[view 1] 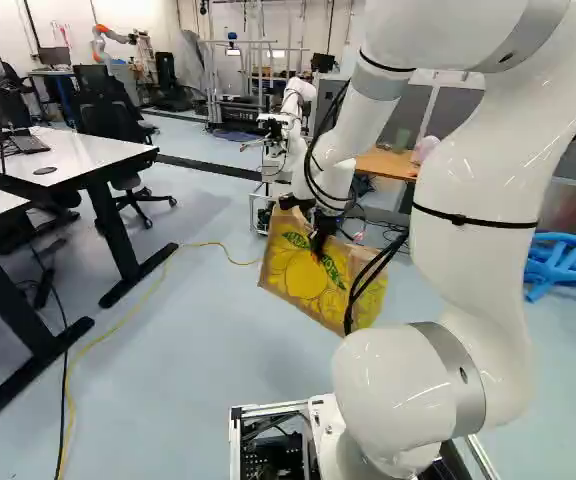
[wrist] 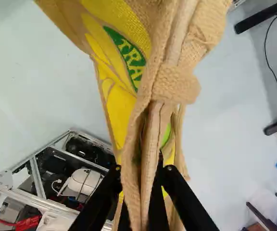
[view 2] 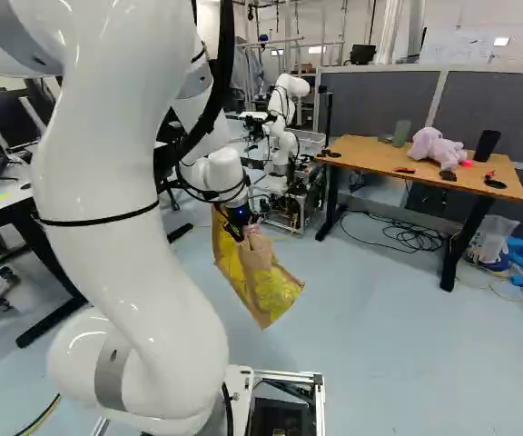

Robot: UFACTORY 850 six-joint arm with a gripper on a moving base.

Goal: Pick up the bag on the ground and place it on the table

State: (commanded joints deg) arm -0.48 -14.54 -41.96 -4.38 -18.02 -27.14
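Right base view: bag point(view 2: 266, 280) left of table point(view 2: 368, 154) (toy point(view 2: 436, 145) atop).

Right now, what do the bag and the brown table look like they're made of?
The bag seems rough, matt burlap or jute: its coarse weave shows. The brown tabletop looks like smooth wood, or wood-look board, from its tan colour.

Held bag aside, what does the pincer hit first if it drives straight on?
Likely the floor; the pincer points down toward it. The bag in its grip hangs in that line and should touch down first. Depth is unclear.
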